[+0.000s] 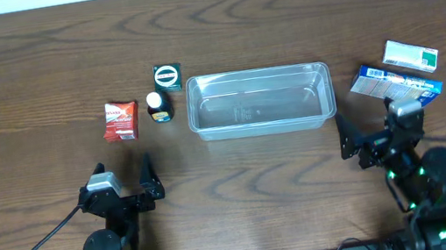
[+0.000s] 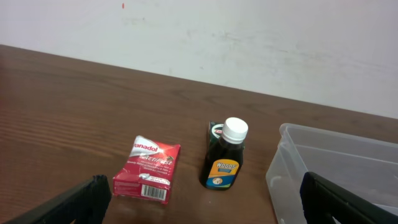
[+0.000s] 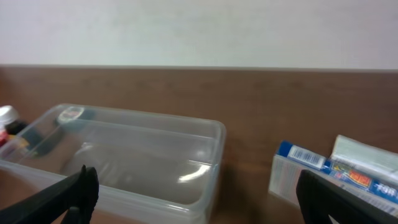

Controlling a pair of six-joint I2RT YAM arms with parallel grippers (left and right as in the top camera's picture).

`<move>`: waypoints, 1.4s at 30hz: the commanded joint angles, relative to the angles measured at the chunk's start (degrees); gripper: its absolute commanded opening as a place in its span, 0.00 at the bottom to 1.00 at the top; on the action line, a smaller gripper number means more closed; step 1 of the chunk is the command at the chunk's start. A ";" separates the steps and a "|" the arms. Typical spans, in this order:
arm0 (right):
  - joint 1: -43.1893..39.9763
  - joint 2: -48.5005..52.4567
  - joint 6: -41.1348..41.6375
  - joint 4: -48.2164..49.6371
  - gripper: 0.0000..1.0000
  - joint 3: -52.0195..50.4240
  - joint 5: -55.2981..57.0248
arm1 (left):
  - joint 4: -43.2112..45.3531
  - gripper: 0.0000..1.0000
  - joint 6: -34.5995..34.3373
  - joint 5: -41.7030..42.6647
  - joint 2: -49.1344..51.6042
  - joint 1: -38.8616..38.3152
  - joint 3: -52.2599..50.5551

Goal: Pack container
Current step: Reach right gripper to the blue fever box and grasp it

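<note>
Both tools are open wide and hold nothing.
The left tool [image 1: 123, 182] and the right tool [image 1: 373, 131] have their jaws spread far apart, likely so they can fit around a small thing. The clear container [image 1: 259, 102] sits on the tabletop [image 1: 19, 67] between them and farther ahead, with its open top free. A red packet [image 1: 120, 121] and a bottle [image 1: 158, 107] are ahead of the left tool. A blue-and-white carton [image 1: 394, 83] is just ahead of the right tool. Each has open room to reach.
</note>
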 commanded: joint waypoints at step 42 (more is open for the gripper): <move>-1.49 52.30 61.40 -42.80 0.99 45.44 31.54 | -2.10 0.98 1.14 1.05 -0.35 0.26 -0.87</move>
